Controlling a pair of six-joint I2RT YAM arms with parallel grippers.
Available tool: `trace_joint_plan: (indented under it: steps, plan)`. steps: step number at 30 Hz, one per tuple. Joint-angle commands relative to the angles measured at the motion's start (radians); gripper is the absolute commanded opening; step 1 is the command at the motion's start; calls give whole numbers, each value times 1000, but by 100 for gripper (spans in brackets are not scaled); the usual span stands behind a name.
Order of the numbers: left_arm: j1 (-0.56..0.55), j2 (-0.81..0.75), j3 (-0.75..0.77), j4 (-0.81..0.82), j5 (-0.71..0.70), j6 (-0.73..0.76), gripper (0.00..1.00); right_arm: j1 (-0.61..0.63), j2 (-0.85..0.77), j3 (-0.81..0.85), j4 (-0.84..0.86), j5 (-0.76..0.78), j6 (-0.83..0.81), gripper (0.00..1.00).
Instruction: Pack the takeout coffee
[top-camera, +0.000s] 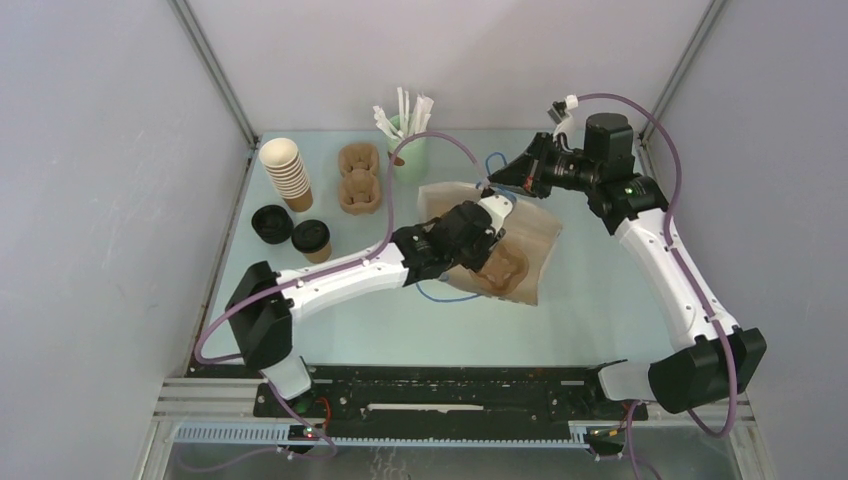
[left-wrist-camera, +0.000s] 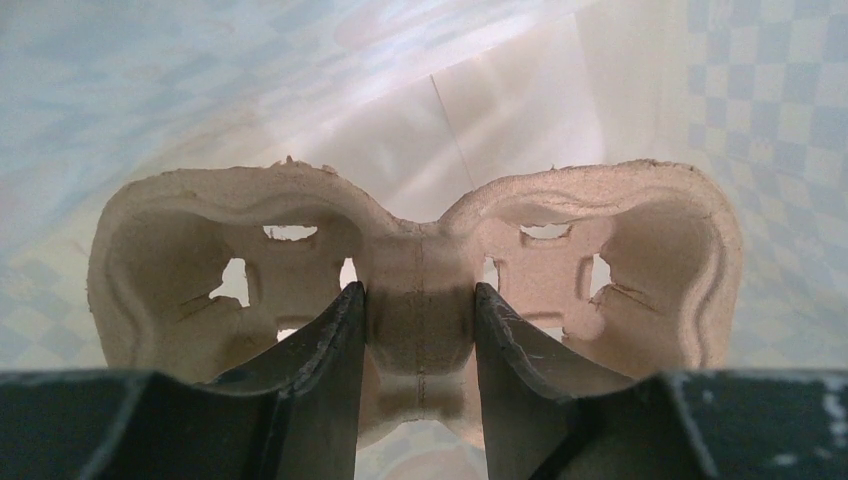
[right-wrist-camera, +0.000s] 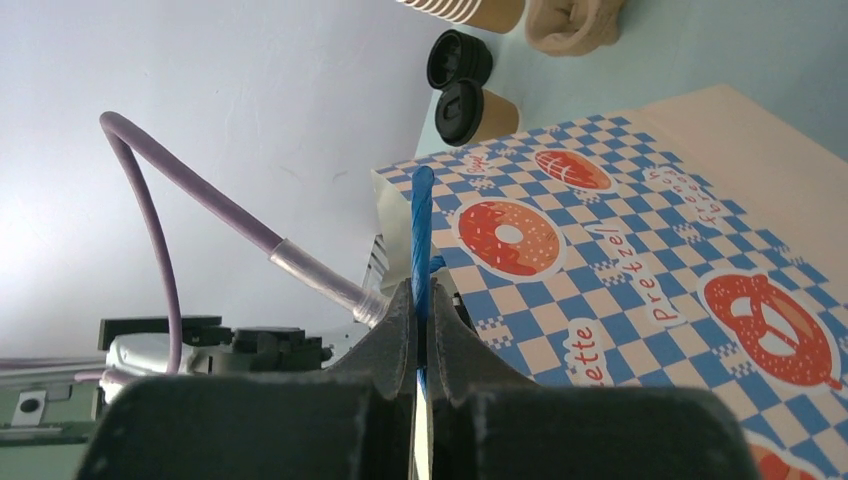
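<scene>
One takeout coffee (top-camera: 312, 240), a brown cup with a black lid, stands at the left of the table; it also shows in the right wrist view (right-wrist-camera: 478, 110). My left gripper (top-camera: 488, 250) is shut on the middle bridge of a pulp cup carrier (top-camera: 505, 270) at the mouth of a paper bag (top-camera: 535, 225). In the left wrist view the fingers (left-wrist-camera: 335, 350) pinch the carrier (left-wrist-camera: 200, 260) between its two empty cup wells, inside the bag. My right gripper (top-camera: 490, 183) is shut on the bag's blue twisted handle (right-wrist-camera: 422, 230) and holds the checkered bag (right-wrist-camera: 620, 260) open.
A loose black lid (top-camera: 271, 223) lies beside the coffee. A stack of lidless cups (top-camera: 287, 172) stands at the back left. A second pulp carrier (top-camera: 359, 178) and a green cup of stir sticks (top-camera: 408, 135) stand at the back.
</scene>
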Motion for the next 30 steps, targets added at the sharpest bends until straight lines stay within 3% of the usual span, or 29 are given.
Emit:
trace_joint_plan:
  steps: [1, 14, 30]
  plan:
    - [-30, 37, 61, -3, -137, -163, 34, 13, -61, -8, 7, 58, 63, 0]
    - [-39, 87, 120, -113, -276, -273, 36, 35, -90, -20, -21, 104, 46, 0]
    - [-40, 40, 52, 9, -310, -210, 36, 47, -79, -19, -13, 94, 44, 0]
